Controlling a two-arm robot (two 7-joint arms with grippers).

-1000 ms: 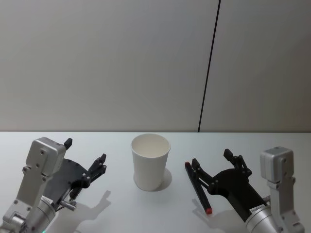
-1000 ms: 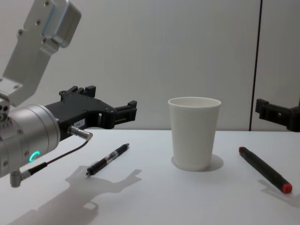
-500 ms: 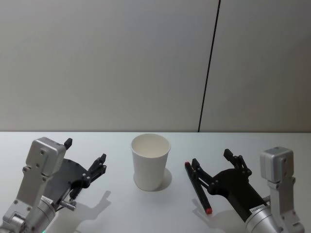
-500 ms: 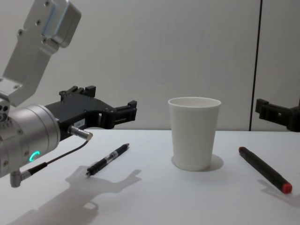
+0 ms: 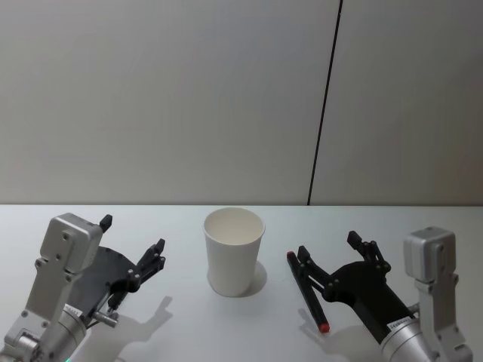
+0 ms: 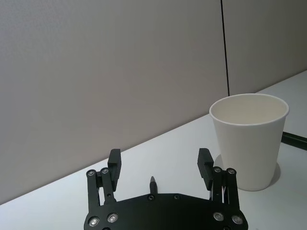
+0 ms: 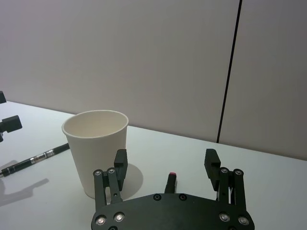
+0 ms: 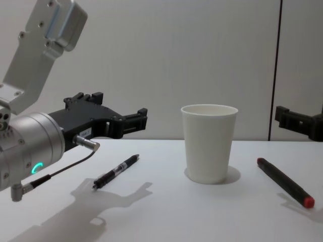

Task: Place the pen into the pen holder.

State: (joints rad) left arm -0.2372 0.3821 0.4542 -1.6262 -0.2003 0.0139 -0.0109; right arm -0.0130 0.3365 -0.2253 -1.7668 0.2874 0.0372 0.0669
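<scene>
The cup [image 5: 235,251] is set upright in the middle of the table [image 8: 166,217], a black pen [image 8: 116,172] toward its left edge, a red-tipped pen [image 8: 282,181] toward its right; the left gripper [image 6: 159,158] and right gripper [image 7: 166,157] are held over them, fingers spread apart

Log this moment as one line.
left gripper open above black pen | right gripper open above red-tipped pen | pen holder: no pen

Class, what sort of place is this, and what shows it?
Probably a robot test lab: a white table against plain wall panels, the left claw and right claw open above it, and a paper cup between a black pen and a red-tipped pen.
</scene>
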